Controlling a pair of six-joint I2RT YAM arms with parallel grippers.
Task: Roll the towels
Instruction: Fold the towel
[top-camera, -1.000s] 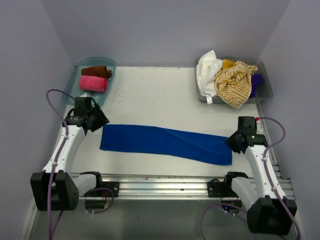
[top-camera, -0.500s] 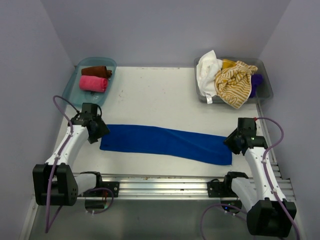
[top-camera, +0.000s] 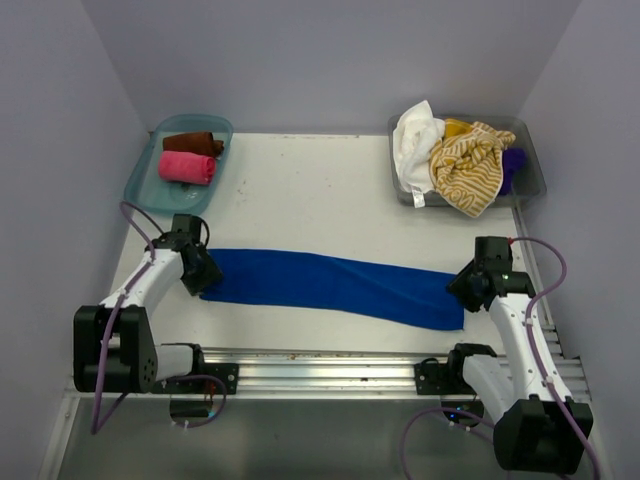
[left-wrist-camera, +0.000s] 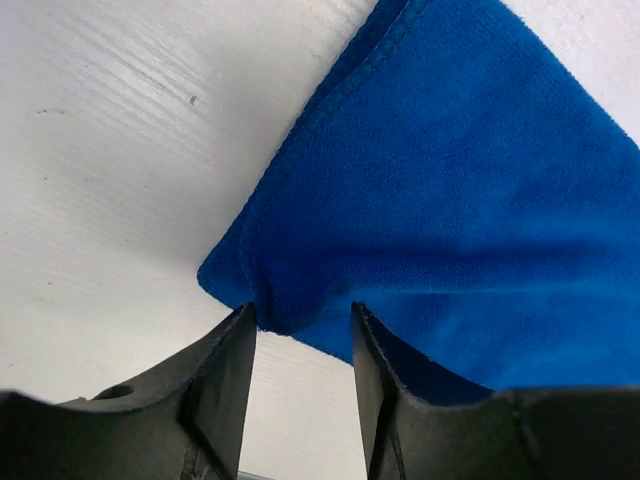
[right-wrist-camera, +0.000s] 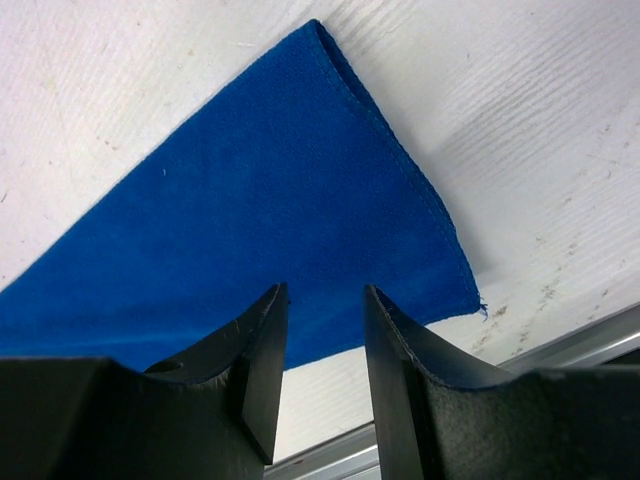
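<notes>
Top external, arms low, left tool (top-camera: 208, 282), right tool (top-camera: 461, 287) apart at blue towel (top-camera: 330, 283) ends

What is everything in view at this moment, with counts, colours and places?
blue towel: one, royal blue, laid flat as a long strip across the near table
pink towel: one, pink, rolled, in the teal tray
brown towel: one, brown, rolled, behind the pink one in the same tray
teal tray: one, teal, far left
white towel: one, white, loose in the grey bin
striped towel: one, mustard-yellow and white, loose in the grey bin
purple towel: one, purple, mostly hidden in the grey bin
grey bin: one, grey, far right
table: one, white
left tool: one, black, fingers apart at the blue towel's left corner
right tool: one, black, fingers apart over its right end
</notes>
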